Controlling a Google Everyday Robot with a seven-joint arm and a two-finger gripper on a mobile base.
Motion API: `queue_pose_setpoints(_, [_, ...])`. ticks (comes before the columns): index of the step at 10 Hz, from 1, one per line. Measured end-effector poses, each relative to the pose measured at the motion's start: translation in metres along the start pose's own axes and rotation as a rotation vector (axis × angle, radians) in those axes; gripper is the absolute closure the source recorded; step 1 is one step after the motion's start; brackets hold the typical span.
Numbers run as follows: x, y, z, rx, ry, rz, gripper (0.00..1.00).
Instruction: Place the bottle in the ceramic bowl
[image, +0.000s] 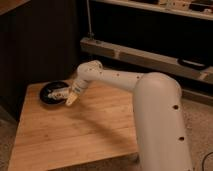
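The black ceramic bowl (50, 95) sits on the far left part of the wooden table (75, 135). The small clear bottle (56, 93) shows as a pale shape over the bowl's right half, lying roughly level. I cannot tell whether it rests in the bowl or hangs just above it. My gripper (69, 98) is at the bowl's right rim, at the end of the white arm (115, 80) that reaches in from the right. It is right against the bottle's near end.
The robot's large white body (160, 125) stands at the table's right edge. A dark cabinet wall (35, 45) rises behind the table. A metal shelf rail (145, 57) runs behind the arm. The table's front and middle are bare wood.
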Motion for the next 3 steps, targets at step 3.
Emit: queue_pose_setpoints(3, [0.0002, -0.0002, -0.0003, 0.0, 0.0, 0.0, 0.2])
